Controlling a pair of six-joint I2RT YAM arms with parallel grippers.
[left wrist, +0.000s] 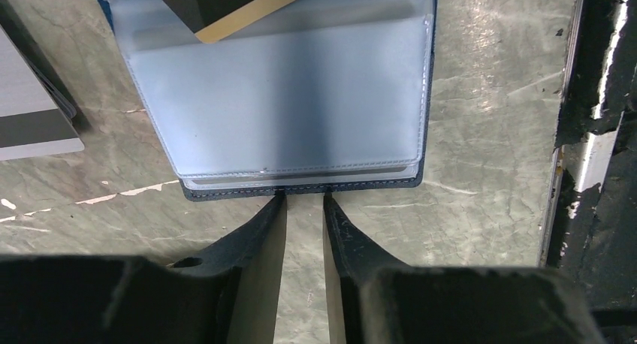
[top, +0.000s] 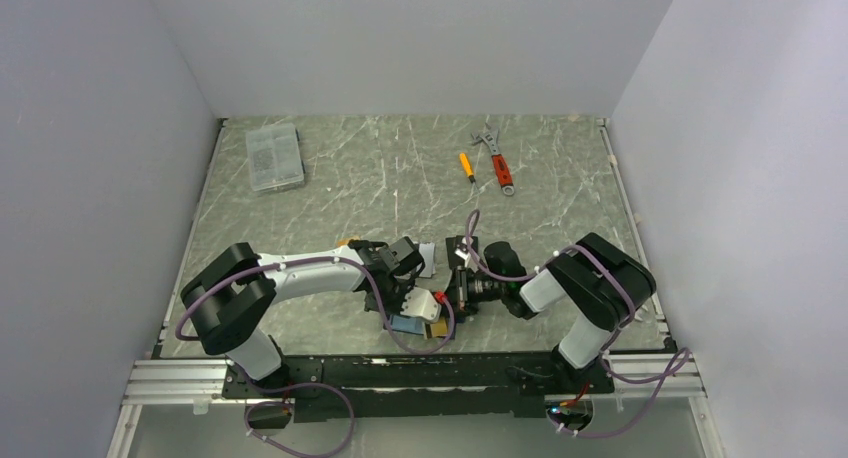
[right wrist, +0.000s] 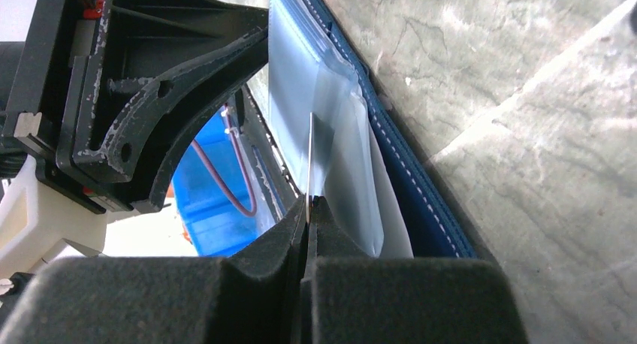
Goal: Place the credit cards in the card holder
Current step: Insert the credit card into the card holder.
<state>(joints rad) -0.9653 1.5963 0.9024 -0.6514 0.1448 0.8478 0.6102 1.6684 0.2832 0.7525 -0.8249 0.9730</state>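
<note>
Card holder (top: 408,324) just beside left tool (top: 397,312)

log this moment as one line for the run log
phase: card insertion | right gripper: shut on credit card, corner over card holder | left gripper: open, tips at holder's near edge | status: card not fully in

Robot lab, prob. a test cell. Left arm (top: 300,275) & right arm (top: 590,278) are bolted to an alu rail (top: 170,378) along the bottom of the top view, with purple cables (top: 300,262) strung along them. Plain pale walls (top: 100,128) box in the marble-look bench (top: 400,188) on 3 sides. Workshop bits at the back: clear parts box (top: 274,157) upper left, wrench (top: 497,160) & screwdriver (top: 466,166) upper centre-right.
</note>
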